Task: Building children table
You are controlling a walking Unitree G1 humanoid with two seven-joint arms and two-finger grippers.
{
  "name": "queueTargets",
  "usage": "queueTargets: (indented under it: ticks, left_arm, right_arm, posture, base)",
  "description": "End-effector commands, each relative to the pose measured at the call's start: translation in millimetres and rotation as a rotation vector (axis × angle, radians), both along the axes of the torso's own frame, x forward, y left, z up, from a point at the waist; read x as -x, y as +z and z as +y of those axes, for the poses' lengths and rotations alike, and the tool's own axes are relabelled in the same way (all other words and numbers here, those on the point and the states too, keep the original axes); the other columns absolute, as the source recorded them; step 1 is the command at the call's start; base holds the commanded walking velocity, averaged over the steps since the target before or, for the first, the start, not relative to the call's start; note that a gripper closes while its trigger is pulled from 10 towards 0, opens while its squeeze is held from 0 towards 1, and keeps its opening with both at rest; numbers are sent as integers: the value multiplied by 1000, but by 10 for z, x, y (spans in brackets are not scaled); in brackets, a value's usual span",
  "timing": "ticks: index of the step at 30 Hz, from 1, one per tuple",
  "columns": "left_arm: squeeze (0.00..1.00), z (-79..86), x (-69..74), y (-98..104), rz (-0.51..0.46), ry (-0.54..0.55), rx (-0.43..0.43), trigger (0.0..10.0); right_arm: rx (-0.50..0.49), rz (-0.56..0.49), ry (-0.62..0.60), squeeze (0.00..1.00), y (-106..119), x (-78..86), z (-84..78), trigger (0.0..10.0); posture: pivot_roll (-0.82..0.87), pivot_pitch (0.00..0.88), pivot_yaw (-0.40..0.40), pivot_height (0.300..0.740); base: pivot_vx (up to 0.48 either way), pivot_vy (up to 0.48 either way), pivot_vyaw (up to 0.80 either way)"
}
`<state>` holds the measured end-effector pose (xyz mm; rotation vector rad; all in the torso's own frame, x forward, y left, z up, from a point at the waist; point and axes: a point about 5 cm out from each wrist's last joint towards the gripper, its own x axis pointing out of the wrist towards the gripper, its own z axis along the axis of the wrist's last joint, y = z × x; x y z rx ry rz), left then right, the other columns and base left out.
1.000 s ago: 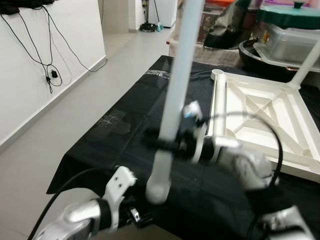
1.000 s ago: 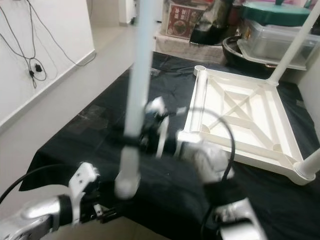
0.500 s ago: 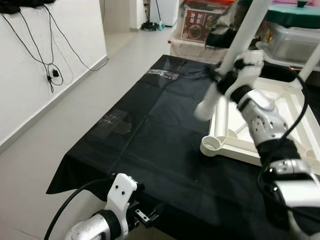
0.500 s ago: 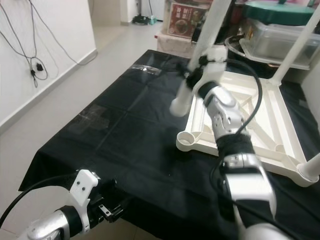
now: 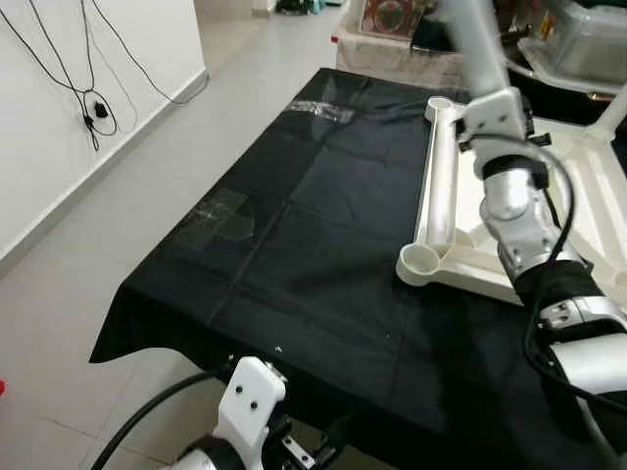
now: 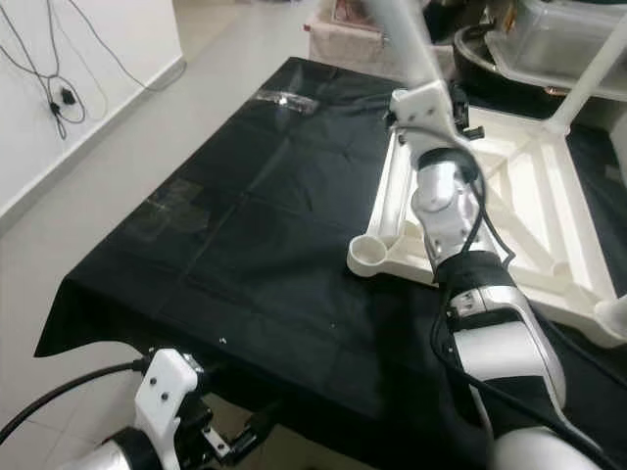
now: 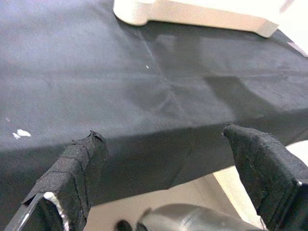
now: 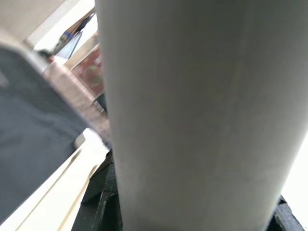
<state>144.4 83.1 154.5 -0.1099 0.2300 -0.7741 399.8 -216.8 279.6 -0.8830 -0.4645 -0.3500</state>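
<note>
Black cloth (image 5: 294, 245) under upturned white tabletop (image 5: 436, 196), right of frame.
My right gripper (image 5: 498, 116) clamps white leg (image 5: 470, 39) at top; left gripper (image 7: 168, 178) gapes wide, bottom edge.

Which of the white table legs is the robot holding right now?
The one leaning up from the right gripper, the held leg, above the upside-down tabletop. Two other legs already stand fixed in the right-hand corners.

White tabletop (image 5: 549, 211) lies upside down on the black cloth (image 5: 294, 245), far right. The right gripper (image 5: 500, 113) holds a white leg (image 5: 475, 49) over it, near its far-left corner.
</note>
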Motion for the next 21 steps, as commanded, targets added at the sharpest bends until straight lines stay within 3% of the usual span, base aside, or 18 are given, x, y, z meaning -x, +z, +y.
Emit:
queueTargets:
  ticks: [1,2,7,13,15,19,21]
  left_arm:
    - [0,-9,54,-1,18,-7,-12,10000]
    - [0,-15,83,10,23,-4,-9,10000]
    - [0,-15,115,22,29,-4,-11,10000]
    - [0,-11,196,47,59,-3,-12,10000]
    - [0,-7,200,50,69,-3,-11,10000]
    - [0,-8,198,49,73,-2,-10,10000]
    - [0,-8,172,34,80,3,-5,10000]
  right_arm:
    - [64,-7,-1,0,-78,5,22,0]
    - [129,1,-5,0,-151,3,47,0]
    - [132,30,-7,0,-247,0,44,0]
    - [40,157,55,0,-633,21,137,0]
    - [-60,205,106,0,-740,24,215,0]
    - [-106,232,149,0,-770,18,278,0]
    - [-393,351,368,0,-826,-12,564,0]
  posture:
    - [194,301,-43,740]
    - [198,316,-43,740]
    - [202,331,-35,740]
    - [202,346,-26,740]
    - [202,346,-24,740]
    - [199,342,-25,740]
    - [184,330,-27,740]
  base:
    - [0,0,0]
    - [0,0,0]
    - [0,0,0]
    - [0,0,0]
    - [0,0,0]
    - [0,0,0]
    - [0,0,0]
